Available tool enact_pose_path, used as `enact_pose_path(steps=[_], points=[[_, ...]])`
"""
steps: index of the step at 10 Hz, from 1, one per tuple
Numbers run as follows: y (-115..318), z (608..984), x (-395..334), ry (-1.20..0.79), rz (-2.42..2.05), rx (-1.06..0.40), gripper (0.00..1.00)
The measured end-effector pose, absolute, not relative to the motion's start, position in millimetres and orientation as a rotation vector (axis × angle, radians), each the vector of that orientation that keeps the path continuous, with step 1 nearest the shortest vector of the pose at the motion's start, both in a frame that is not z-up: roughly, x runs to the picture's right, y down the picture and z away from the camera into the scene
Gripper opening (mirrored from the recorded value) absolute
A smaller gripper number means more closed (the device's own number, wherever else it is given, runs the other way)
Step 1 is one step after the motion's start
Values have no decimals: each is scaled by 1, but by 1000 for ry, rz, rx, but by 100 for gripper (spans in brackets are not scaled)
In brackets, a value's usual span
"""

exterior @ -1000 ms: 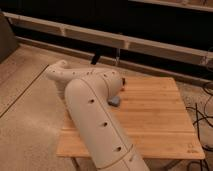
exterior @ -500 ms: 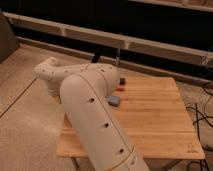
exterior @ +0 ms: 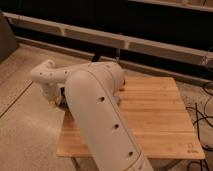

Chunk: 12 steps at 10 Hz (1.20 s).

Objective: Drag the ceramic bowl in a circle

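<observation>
Claw (exterior: 56,101) pressed shut, down low with the table (exterior: 160,125) edge just below, likely to drag the bowl, hidden behind the arm (exterior: 100,115).

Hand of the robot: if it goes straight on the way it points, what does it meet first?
The hand points down at the left edge of the wooden table. It would probably meet the table top first, or the dark ceramic bowl beside it; the arm hides much, so depth is unclear.
</observation>
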<state>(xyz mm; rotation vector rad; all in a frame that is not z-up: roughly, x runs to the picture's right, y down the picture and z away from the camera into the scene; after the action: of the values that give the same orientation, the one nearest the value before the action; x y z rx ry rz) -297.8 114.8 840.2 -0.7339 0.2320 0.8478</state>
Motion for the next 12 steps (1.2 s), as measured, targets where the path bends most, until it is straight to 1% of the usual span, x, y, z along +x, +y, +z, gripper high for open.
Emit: enact_pose_path(steps=[3, 7, 9, 12], points=[[140, 814, -282, 245, 842, -740, 0], [145, 799, -235, 340, 924, -687, 0], [134, 804, -210, 401, 996, -658, 0], [113, 831, -194, 497, 1018, -592, 0]])
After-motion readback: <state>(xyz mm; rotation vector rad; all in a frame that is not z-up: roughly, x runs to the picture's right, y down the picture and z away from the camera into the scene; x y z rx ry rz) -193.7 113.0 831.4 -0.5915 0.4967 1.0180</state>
